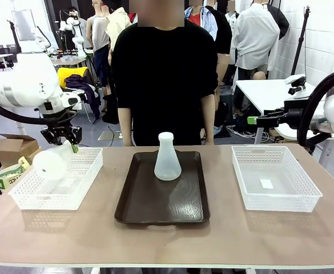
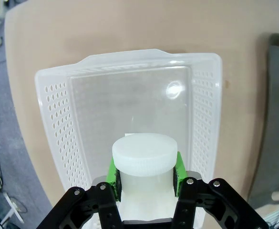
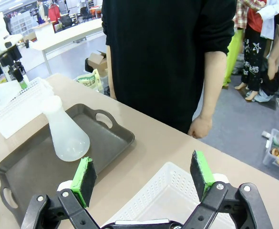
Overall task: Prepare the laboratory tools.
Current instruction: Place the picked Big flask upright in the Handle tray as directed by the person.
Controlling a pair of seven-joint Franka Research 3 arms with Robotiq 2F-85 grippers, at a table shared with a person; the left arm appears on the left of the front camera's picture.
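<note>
Tan desk (image 1: 224, 234), busy room behind. Two flasks: one (image 1: 167, 158) upright on brown tray (image 1: 138, 205); one (image 1: 52, 162) clamped in left tool (image 2: 146, 174) over left basket (image 1: 18, 197). Two baskets. Right tool (image 3: 144, 176) apart.

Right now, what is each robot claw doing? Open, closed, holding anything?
Left gripper: closed on a flask, held above the left basket.
Right gripper: open, holding nothing.

Both flasks (image 1: 167, 157) (image 1: 52, 162) are frosted white; the tray (image 1: 141, 208) is dark brown; both baskets (image 1: 25, 197) (image 1: 309, 197) are white with small holes; the table (image 1: 224, 240) is tan; the gripper pads (image 3: 202, 172) are green.
</note>
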